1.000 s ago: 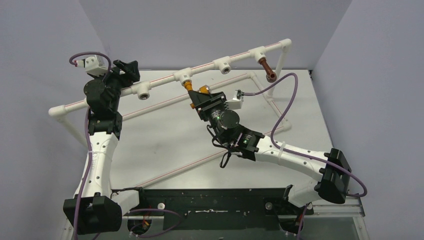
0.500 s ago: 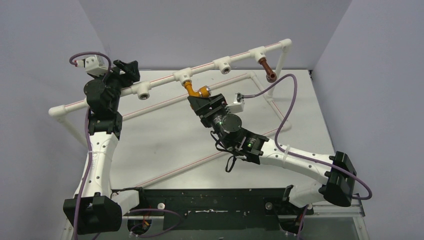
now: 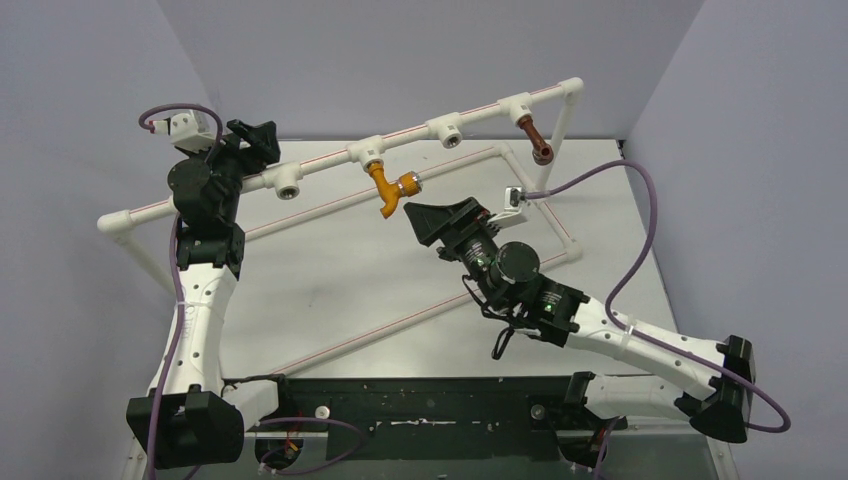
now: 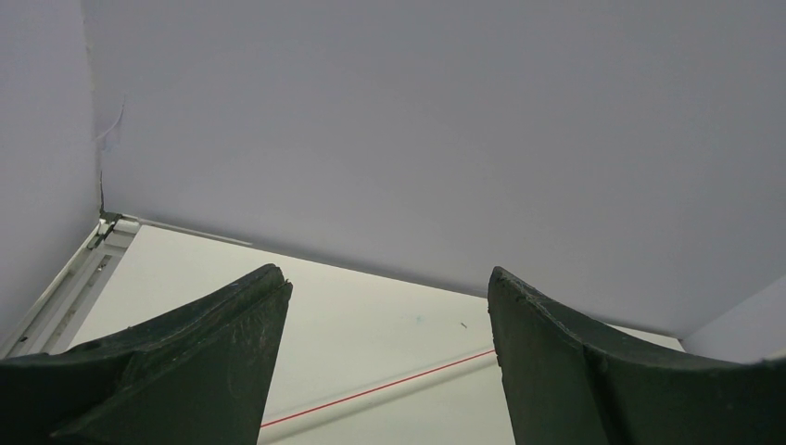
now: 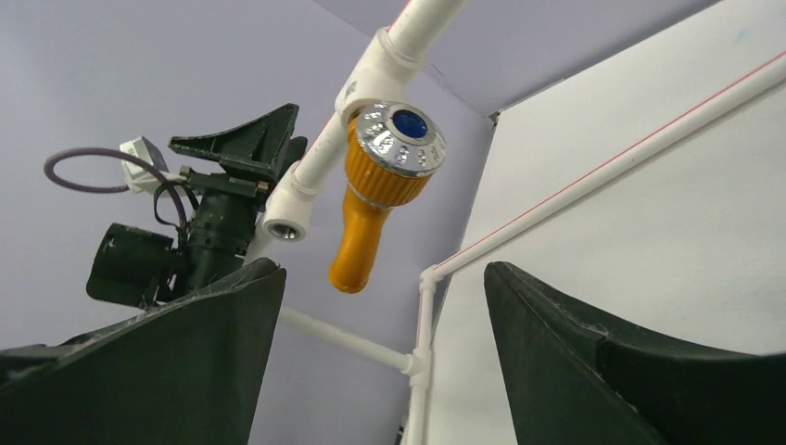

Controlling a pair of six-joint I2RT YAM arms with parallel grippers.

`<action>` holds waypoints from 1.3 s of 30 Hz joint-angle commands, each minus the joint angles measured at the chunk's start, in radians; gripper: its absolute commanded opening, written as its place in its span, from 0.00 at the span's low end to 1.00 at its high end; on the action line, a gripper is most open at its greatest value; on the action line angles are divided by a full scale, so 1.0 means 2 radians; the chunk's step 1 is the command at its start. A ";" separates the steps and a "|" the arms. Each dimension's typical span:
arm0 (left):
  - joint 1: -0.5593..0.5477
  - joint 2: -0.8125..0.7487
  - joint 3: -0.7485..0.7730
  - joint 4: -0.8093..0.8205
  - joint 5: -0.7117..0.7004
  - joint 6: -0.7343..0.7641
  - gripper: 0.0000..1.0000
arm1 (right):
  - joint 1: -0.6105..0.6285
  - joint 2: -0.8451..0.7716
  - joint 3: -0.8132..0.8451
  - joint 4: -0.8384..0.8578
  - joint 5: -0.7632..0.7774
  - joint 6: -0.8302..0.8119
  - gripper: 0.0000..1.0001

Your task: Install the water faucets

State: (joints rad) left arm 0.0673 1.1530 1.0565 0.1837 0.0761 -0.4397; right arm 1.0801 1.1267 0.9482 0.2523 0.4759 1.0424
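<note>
From above: white pipe frame (image 3: 330, 165) standing on the pale surface (image 3: 340, 270), four sockets along its top rail; orange faucet (image 3: 392, 188) seated in the second socket from the left, spout bent down toward the surface, round end turned to the right; brown faucet (image 3: 533, 138) seated in the socket nearest the right post, hanging down; the other two sockets showing only round open mouths. Right gripper (image 3: 418, 222) just beside the orange faucet, on its near right side, not touching it; left gripper (image 3: 255, 138) high at the left part of the rail, close to the pipe; contact with the pipe not possible to tell from here.

Only in the right wrist view: silver end (image 5: 400, 137) of the orange faucet as a studded ring with a blue centre, orange body narrowing below it; right fingers (image 5: 185, 362) spread wide at both sides of the picture, holding nothing, faucet ahead of the tips; behind, the left arm (image 5: 176, 250) and one open socket (image 5: 285, 227). Brown faucet visible from above only.

Only in the left wrist view: left fingers (image 4: 213, 362) wide apart, gripping nothing; between them the grey wall (image 4: 417, 120), the pale surface and a lower pipe (image 4: 371, 397) with a red line.
</note>
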 commanded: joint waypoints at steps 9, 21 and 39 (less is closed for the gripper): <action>-0.043 0.062 -0.065 -0.220 0.036 0.010 0.76 | -0.006 -0.089 0.053 -0.037 -0.051 -0.393 0.84; -0.106 0.080 -0.051 -0.243 0.037 0.027 0.75 | -0.005 -0.071 0.158 -0.151 -0.188 -0.727 0.87; -0.123 0.100 -0.041 -0.260 0.036 0.034 0.75 | 0.074 0.036 0.212 -0.299 -0.104 -1.113 0.91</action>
State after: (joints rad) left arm -0.0998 1.2137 1.1084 0.1566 -0.0319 -0.3832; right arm 1.1873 1.1740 1.3750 -0.3130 0.1108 -0.8997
